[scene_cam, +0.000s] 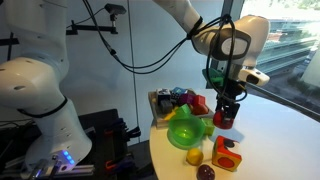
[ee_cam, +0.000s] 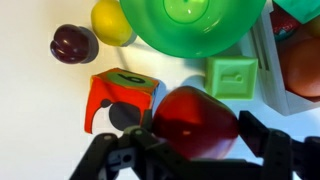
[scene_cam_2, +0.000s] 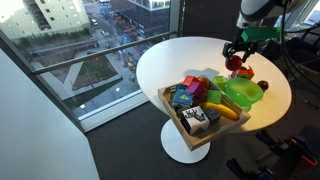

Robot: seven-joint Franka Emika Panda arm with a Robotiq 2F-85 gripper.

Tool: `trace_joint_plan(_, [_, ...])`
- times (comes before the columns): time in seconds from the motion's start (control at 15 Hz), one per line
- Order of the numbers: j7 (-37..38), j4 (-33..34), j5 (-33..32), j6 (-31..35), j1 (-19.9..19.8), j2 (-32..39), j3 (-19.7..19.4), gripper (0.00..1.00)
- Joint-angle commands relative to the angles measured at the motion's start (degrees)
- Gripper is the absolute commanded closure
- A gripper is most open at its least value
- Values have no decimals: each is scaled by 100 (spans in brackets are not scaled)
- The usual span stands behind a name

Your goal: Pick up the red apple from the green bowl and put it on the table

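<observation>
Wrist view shows the small glossy red apple [ee_cam: 195,115] clamped between the black fingers of the gripper [ee_cam: 197,135]. It is out of the bright lime-green plastic bowl [ee_cam: 200,25], just beside its rim, over the smooth white round table [ee_cam: 35,110]. Near the bowl, close by the apple, stands an orange-red block with black spots [ee_cam: 120,95], and a small green square block [ee_cam: 235,78] sits just beside the bowl too. Let go here, the round fruit may strike either block and roll, perhaps towards the dark maroon ball [ee_cam: 73,43] beyond the bowl's edge, or off the table. A slack hold on so slick a skin could also slip. How high the apple hangs above the table I cannot tell. In both exterior views it is tiny, and where the pads touch it is hidden.
</observation>
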Motion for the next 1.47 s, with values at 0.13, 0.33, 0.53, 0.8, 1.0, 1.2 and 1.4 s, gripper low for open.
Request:
trace_joint_plan(0.13, [227, 524, 58, -112, 116, 505, 39, 40])
trace_joint_plan(0.33, [270, 608, 11, -98, 175, 703, 22, 40])
trace_joint_plan(0.53, [286, 694, -17, -104, 199, 860, -1, 40])
trace_joint_plan(0.8, [279, 798, -18, -128, 184, 938, -27, 40])
trace_joint_plan(1.0, [298, 870, -10, -187, 174, 1004, -48, 40])
trace_joint_plan(1.2, [309, 963, 3, -263, 150, 1118, -78, 40])
trace_joint_plan(1.4, [330, 1023, 2, -337, 140, 1243, -110, 40])
